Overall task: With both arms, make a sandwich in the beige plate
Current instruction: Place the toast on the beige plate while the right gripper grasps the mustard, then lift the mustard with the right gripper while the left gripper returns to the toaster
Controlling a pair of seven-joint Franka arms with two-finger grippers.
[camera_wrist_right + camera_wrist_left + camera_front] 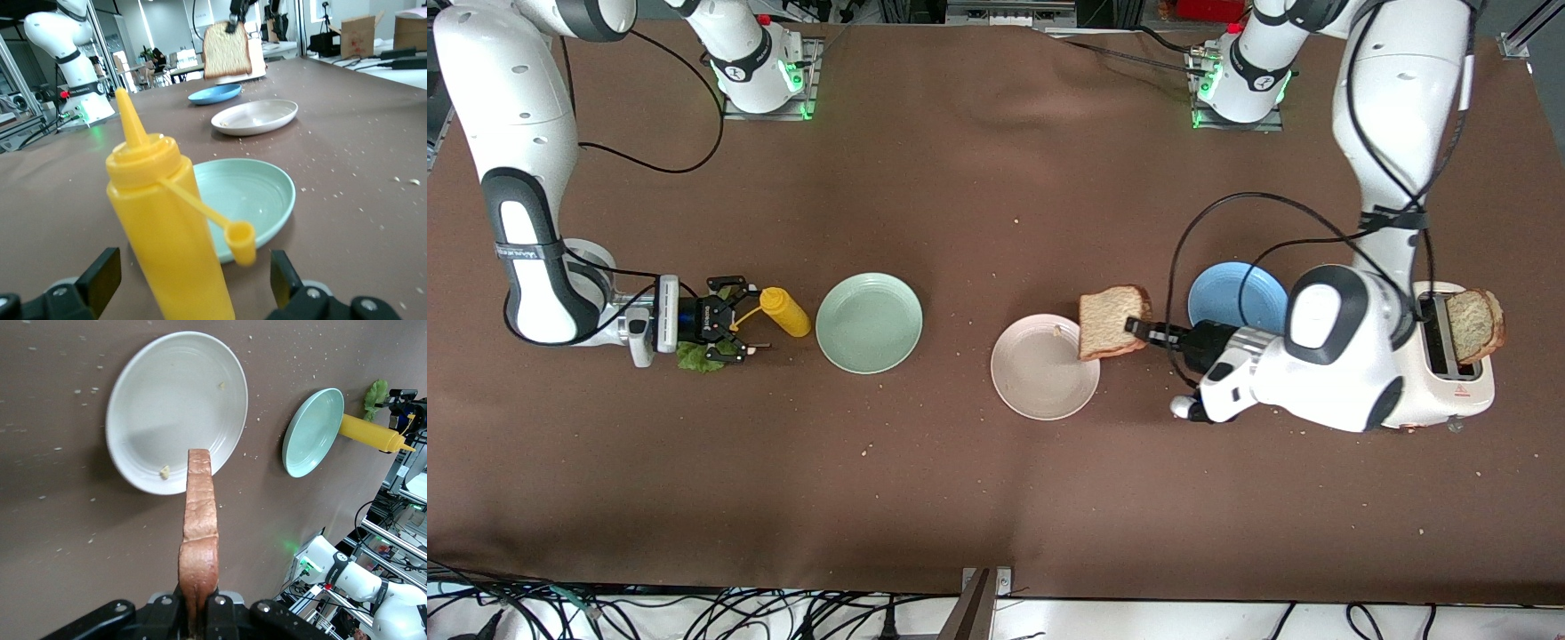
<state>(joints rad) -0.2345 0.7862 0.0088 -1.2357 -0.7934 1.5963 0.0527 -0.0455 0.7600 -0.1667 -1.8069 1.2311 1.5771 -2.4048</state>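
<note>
My left gripper (1139,328) is shut on a speckled brown bread slice (1110,322) and holds it on edge over the rim of the beige plate (1040,378). In the left wrist view the jaws (199,608) pinch the crust of the slice (200,513) above the plate (167,393), which holds only crumbs. A second bread slice (1474,324) stands in the white toaster (1463,382). My right gripper (738,324) is open, low over the green lettuce leaf (694,357). Its fingers (100,277) flank a yellow bottle (167,227) without touching it.
The yellow squeeze bottle (787,311) stands between my right gripper and the mint-green plate (869,322). A blue plate (1232,289) lies beside the toaster, partly under my left arm. Crumbs dot the brown table cover.
</note>
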